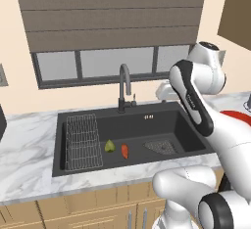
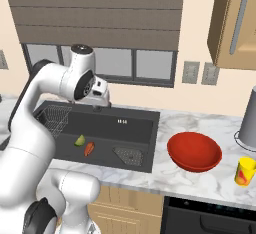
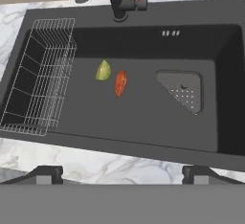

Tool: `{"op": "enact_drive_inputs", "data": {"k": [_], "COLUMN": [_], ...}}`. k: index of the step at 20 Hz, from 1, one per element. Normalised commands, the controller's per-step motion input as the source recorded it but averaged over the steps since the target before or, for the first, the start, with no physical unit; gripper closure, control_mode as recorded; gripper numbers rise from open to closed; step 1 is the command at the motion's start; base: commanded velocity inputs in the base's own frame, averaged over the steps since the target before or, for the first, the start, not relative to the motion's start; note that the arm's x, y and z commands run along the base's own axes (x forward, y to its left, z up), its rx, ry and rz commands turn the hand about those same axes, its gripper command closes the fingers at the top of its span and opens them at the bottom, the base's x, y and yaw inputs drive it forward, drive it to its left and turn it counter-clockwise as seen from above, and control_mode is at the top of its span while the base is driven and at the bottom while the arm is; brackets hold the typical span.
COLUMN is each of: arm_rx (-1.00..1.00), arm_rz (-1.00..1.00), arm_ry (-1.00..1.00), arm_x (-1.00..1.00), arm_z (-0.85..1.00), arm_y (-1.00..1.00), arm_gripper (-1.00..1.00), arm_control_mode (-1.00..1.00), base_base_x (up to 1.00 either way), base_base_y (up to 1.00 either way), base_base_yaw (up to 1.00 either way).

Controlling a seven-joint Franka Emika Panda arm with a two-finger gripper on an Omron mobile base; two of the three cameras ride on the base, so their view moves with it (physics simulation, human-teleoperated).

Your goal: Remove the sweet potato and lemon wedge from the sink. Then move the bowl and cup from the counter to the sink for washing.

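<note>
The arm rises from the base, folds at a raised elbow and reaches forward, hand held high with the wrist pitched downward. The gripper (image 3: pixel 122 173) points down; its jaws stand wide apart, both fingertips (image 3: pixel 47 173) visible and well separated. Nothing lies between them.

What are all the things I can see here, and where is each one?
sink: one, dark grey, set in the marble counter
wire rack: one, silver, sink's left end
faucet: one, dark, behind the sink
drain grate: one, grey, sink's right corner
lemon wedge: one, yellow-green, sink floor
sweet potato: one, orange-red, beside the wedge
bowl: one, red, counter right of sink
cup: one, yellow, counter right of bowl
gripper: one, dark fingertips, open above the sink
</note>
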Motion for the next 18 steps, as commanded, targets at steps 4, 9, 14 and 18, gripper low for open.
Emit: {"op": "enact_drive_inputs", "data": {"k": [4,9,14,18], "arm_rx": [0.05,0.04,0.04,0.02], "arm_rz": [0.0,0.0,0.0,0.0], "arm_ry": [0.0,0.0,0.0,0.0], "arm_x": [-0.01,0.0,0.0,0.0], "arm_z": [-0.11,-0.15,-0.16,-0.18], "arm_y": [-0.02,-0.01,0.0,0.0], "arm_gripper": [-1.0,-1.0,-1.0,-1.0], "arm_control_mode": [-1.0,-1.0,-1.0,-1.0], "base_base_x": [0.0,0.0,0.0,0.0], "base_base_y": [0.0,0.0,0.0,0.0], "base_base_yaw": [0.0,0.0,0.0,0.0]}}
